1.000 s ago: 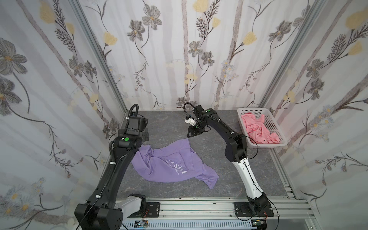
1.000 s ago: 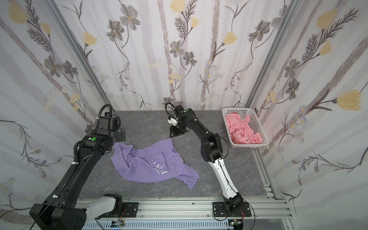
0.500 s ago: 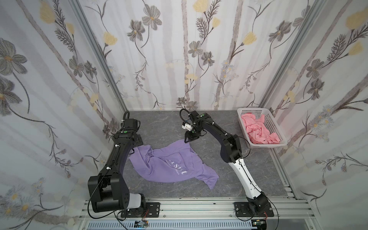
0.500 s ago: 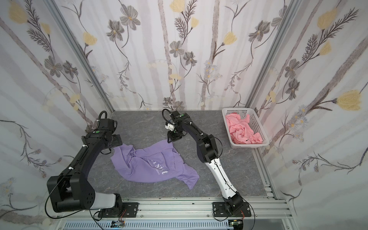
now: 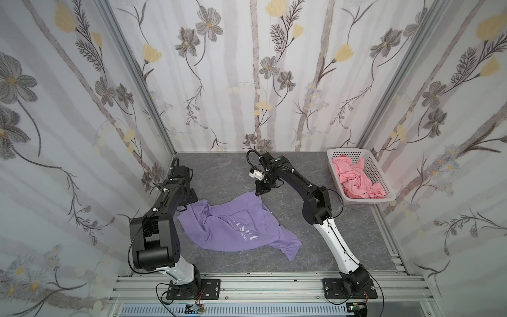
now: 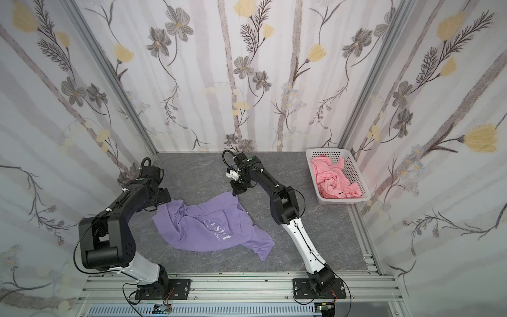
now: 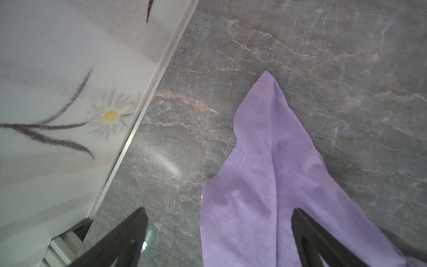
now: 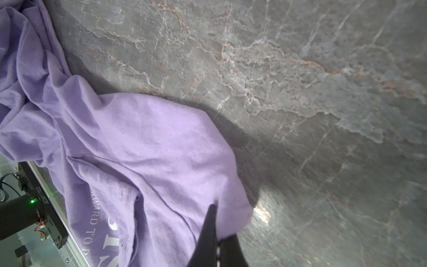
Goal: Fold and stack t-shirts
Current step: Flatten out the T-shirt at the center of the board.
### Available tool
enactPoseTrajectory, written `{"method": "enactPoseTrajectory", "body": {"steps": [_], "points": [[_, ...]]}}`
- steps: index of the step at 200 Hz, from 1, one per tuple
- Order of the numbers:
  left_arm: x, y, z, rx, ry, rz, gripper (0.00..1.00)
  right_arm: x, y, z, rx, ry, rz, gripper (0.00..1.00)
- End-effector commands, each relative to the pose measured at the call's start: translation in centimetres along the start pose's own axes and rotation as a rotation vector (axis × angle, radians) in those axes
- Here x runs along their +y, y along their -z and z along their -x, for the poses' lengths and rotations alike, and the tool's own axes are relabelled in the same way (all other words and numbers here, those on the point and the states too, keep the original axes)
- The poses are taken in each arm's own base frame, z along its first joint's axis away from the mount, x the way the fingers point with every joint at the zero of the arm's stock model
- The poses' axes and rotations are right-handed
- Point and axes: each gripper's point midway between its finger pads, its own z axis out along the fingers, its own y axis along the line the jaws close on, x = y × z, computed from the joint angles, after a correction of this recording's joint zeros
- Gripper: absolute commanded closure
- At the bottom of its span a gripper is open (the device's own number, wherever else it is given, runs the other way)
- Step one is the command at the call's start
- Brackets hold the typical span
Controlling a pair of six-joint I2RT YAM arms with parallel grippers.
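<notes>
Flattening step: the purple shirt (image 5: 233, 227) lies crumpled on the bench (image 5: 219, 175), with the right claw (image 5: 258, 193) clamped on its far edge. The left claw (image 7: 219, 212) hangs apart over another corner and probably needs to pinch it next. The pink shirt (image 5: 354, 178) lies in the basket (image 5: 384, 189).

Lavender tee (image 5: 233, 227) w/ white lettering; pink garment (image 5: 356, 181); grey marbled tabletop (image 5: 219, 175).

Right claw (image 5: 258, 193) newly tight on lavender t-shirt (image 5: 236, 227); left claw (image 7: 219, 211) lower.
</notes>
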Motion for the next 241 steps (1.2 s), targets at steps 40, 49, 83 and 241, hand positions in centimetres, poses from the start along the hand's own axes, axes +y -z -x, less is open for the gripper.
{"method": "enactPoseTrajectory", "body": {"steps": [40, 49, 83, 241], "points": [[-0.1, -3.5, 0.6, 0.062, 0.056, 0.037, 0.00, 1.2, 1.2, 0.3, -0.016, 0.016, 0.035, 1.00], [-0.1, -3.8, 0.6, 0.061, 0.058, 0.040, 0.00, 1.2, 1.1, 0.3, -0.015, 0.016, 0.038, 1.00], [-0.1, -4.4, 0.4, 0.076, 0.048, 0.049, 0.00, 1.0, 0.8, 0.1, -0.006, -0.004, 0.031, 0.52], [-2.5, -7.0, 0.9, 0.140, 0.026, -0.082, 1.00, 0.9, 1.0, 0.5, -0.019, -0.027, 0.010, 1.00]]}}
